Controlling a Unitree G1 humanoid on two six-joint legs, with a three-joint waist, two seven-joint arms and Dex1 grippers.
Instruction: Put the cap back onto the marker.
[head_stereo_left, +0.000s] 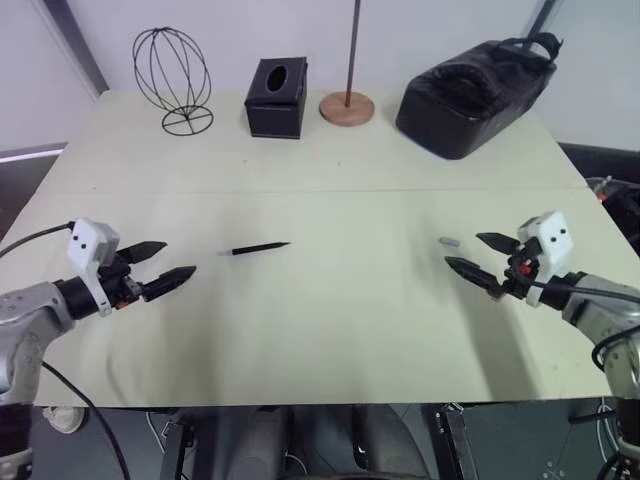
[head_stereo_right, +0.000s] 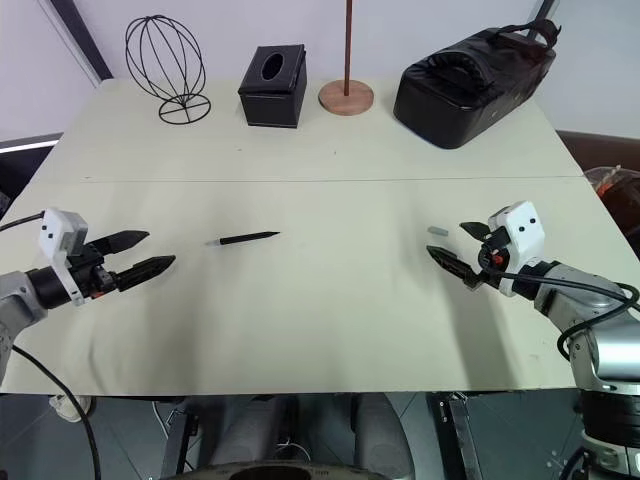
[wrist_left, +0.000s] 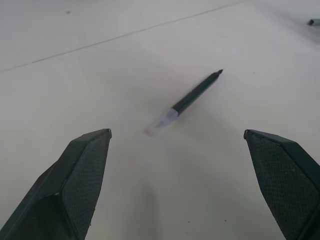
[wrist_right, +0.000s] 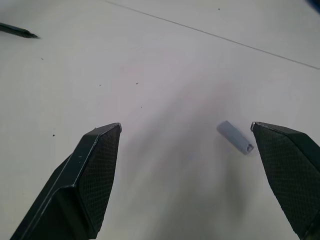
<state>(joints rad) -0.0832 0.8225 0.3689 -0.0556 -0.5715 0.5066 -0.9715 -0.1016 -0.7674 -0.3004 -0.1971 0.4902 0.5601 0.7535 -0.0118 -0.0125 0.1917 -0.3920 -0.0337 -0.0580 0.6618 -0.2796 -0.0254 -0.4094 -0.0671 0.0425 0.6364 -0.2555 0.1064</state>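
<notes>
The left tool (head_stereo_left: 168, 264) hovers over the tabletop (head_stereo_left: 330, 330) with its jaws spread wide and empty, just left of the marker (head_stereo_left: 260, 247), which lies flat with its pale tip toward that tool. The right tool (head_stereo_left: 482, 257), likewise wide open and empty, sits well to the marker's right, with the cap (head_stereo_left: 449, 241) lying beside its fingers (wrist_right: 87, 175).

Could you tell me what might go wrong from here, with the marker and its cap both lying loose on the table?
The cap is tiny and lies flat just ahead of the open right gripper; it could easily roll or get pushed away. The thin marker also lies flat ahead of the open left gripper, so the fingers may scrape the table and skid it sideways.
</notes>
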